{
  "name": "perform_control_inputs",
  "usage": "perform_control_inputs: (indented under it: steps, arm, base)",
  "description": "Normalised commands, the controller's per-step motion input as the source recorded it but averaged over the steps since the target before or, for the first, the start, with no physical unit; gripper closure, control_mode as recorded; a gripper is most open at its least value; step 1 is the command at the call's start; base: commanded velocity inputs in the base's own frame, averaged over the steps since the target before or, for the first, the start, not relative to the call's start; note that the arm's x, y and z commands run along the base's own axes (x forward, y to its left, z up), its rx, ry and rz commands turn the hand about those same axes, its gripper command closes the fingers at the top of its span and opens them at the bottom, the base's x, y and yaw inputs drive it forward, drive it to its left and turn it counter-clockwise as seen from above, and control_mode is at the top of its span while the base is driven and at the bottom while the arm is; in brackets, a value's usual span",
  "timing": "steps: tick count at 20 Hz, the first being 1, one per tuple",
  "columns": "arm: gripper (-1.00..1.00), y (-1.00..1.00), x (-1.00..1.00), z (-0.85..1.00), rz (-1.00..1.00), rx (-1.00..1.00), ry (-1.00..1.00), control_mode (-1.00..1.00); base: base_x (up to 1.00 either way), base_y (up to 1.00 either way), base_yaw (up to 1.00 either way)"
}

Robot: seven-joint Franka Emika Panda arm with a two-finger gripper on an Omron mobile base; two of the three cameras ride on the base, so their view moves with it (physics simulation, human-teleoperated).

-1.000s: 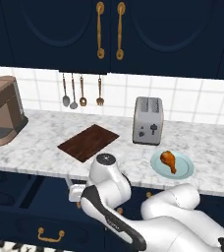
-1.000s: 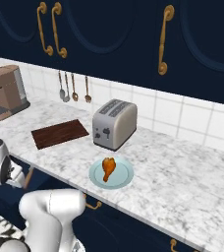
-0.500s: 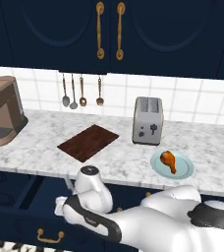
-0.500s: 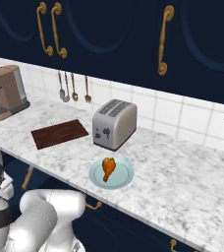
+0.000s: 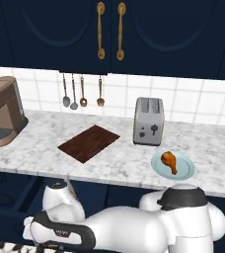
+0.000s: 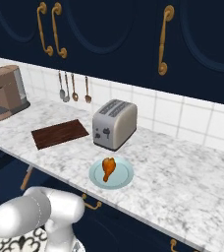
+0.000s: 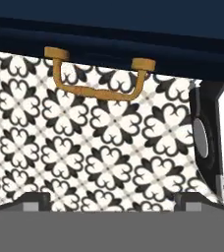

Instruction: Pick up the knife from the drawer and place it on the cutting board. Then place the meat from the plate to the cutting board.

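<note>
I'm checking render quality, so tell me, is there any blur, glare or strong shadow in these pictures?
Left base view: even flat light, only a soft shadow beside the toaster. Right base view: sharp, no glare on the plate. Hand view: crisp patterned floor and brass handle, with the drawer front dark above.

Light: even and soft, bright on the counter (image 5: pixel 134 163) mid-frame.
Shadows: faint beneath the toaster (image 5: pixel 148 121); cabinets (image 6: pixel 109 29) along the top stayed dark.
Sharpness: rendered, slightly soft, no glare or edge distortion.
</note>
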Motion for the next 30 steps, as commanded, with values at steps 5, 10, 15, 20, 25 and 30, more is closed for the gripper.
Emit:
perform_control_inputs:
  steps: [5,10,15,20,25,30]
  arm:
    - [-1.0,-0.34,0.63,0.79,0.0,0.0,0.0,-1.0]
    - [-1.0,-0.58,0.57,0.09,-0.01,0.0,0.0,-1.0]
    - [-1.0,-0.42,0.41,-0.4,0.0,0.0,0.0,-1.0]
    - [-1.0,-0.37,0.41,-0.24,0.0,0.0,0.0,-1.0]
    - [-1.0,0.03,0.59,-0.91,0.0,-0.01,0.06,-1.0]
    - [-1.0,0.26,0.3,-0.72,0.01,0.0,0.03,-1.0]
  base:
    - [0.0,0.0,0.0]
    - [0.0,0.0,0.0]
    - [0.0,0.0,0.0]
    - [0.0,0.0,0.0]
    - [0.0,0.0,0.0]
    - [0.0,0.0,0.0]
